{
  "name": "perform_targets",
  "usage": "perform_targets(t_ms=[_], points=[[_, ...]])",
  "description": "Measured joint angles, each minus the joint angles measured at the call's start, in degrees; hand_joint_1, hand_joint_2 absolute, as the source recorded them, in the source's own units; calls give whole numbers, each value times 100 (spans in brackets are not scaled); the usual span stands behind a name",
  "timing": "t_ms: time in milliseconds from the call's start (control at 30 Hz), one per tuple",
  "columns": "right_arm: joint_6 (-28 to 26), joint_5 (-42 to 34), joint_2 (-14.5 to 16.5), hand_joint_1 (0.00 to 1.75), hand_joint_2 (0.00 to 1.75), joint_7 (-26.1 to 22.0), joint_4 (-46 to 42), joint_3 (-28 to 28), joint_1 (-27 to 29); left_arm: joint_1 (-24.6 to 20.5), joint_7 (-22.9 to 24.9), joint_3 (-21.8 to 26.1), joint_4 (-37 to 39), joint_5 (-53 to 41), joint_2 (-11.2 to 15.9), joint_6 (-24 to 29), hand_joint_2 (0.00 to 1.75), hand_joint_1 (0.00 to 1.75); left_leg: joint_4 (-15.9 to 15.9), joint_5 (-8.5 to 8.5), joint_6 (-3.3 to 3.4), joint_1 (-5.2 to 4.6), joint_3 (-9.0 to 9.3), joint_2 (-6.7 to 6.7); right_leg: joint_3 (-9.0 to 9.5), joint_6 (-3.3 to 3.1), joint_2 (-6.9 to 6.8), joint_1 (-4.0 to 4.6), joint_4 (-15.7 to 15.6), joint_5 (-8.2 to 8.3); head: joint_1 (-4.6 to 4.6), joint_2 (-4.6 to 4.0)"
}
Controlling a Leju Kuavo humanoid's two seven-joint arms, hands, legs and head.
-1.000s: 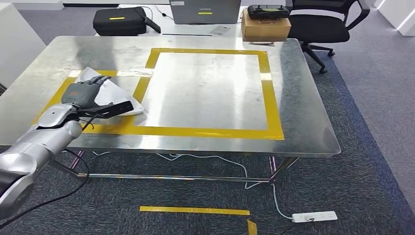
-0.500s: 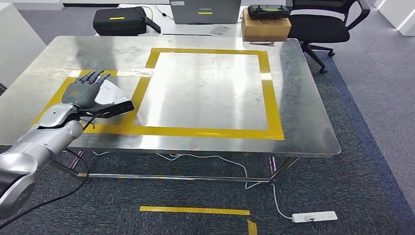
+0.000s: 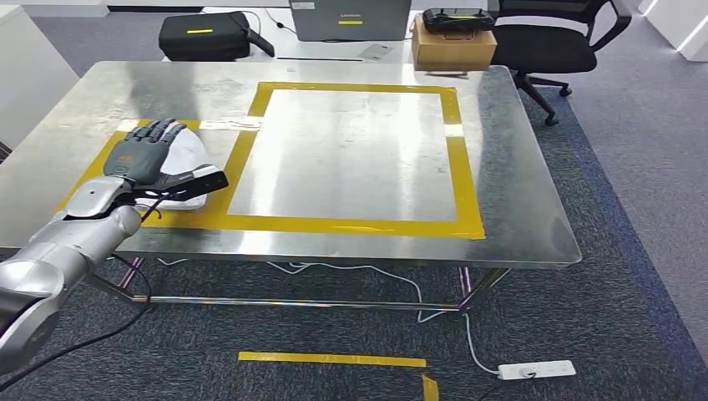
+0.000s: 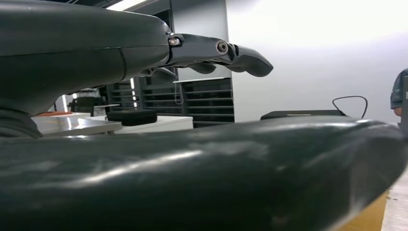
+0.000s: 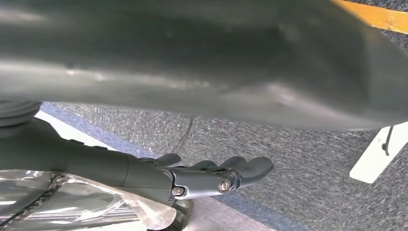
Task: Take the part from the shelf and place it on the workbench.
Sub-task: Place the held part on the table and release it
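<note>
Placement isn't done yet: our left hand [image 3: 144, 153] is held flat, fingers spread, with the white part [image 3: 185, 159] hanging from it above the table [image 3: 351, 154]. Whether we grip it, we cannot tell. Lowering, release and withdrawal remain.

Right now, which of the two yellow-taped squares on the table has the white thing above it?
The smaller, left square, under the left hand, has the white part above it; the big square is bare.

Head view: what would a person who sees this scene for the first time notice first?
First, the shiny metal workbench with a large yellow tape rectangle marked on its top. Next, at the near left corner, the silver arm's left hand is held with spread fingers, a white part hanging from it above a smaller taped area. Behind the table stand a black case and a cardboard box.
</note>
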Motion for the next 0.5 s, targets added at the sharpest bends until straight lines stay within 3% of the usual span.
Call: perform_targets(t_ms=[500], points=[[-51,73,0,0,0,7,0,-22,-1,-2,32,66,0,-44,-1,-66,0,0,0,0,0,0,0,0,0,0,0,0,0,0,1,0]])
